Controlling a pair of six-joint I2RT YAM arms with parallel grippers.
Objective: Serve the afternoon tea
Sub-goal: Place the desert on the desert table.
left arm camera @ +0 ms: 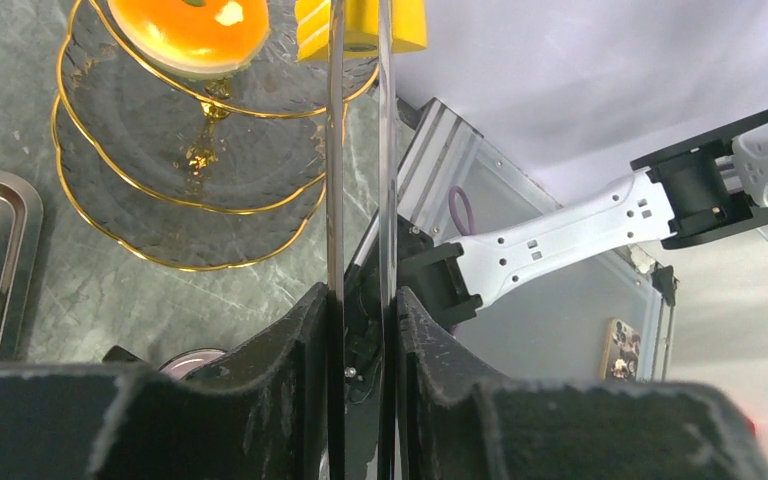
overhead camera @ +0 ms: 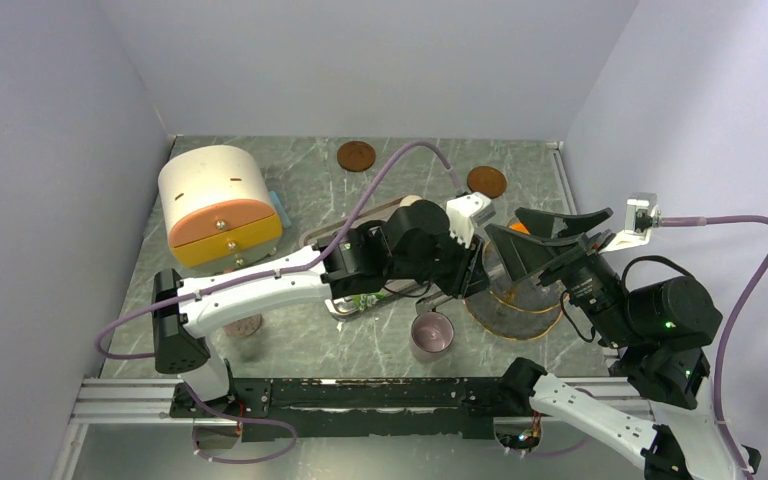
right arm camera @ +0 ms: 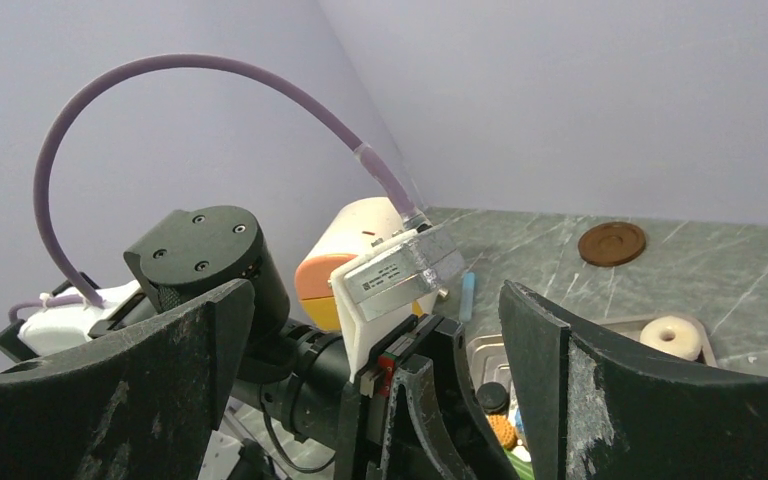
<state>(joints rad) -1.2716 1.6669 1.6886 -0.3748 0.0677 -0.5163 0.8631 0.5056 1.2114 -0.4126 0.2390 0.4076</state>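
Service is barely begun: orange treat (left arm camera: 188,28) on the stand (left arm camera: 250,170), cream ring (right arm camera: 671,336) and mug (overhead camera: 431,333) waiting. Left tool (left arm camera: 360,300) clamps tongs (left arm camera: 335,150); right tool (right arm camera: 375,290) spread apart.

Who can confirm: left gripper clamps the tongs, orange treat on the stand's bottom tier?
Wrong tier. The left gripper clamps the tongs, but the orange treat sits on the top tier of the stand; the left wrist view shows it.

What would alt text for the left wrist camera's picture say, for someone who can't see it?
The left claw is shut on two thin shiny metal strips, probably tongs, reaching up to a yellow ridged piece. Behind stands a three-tier glass stand with gold rims, a round orange treat on its top tier.
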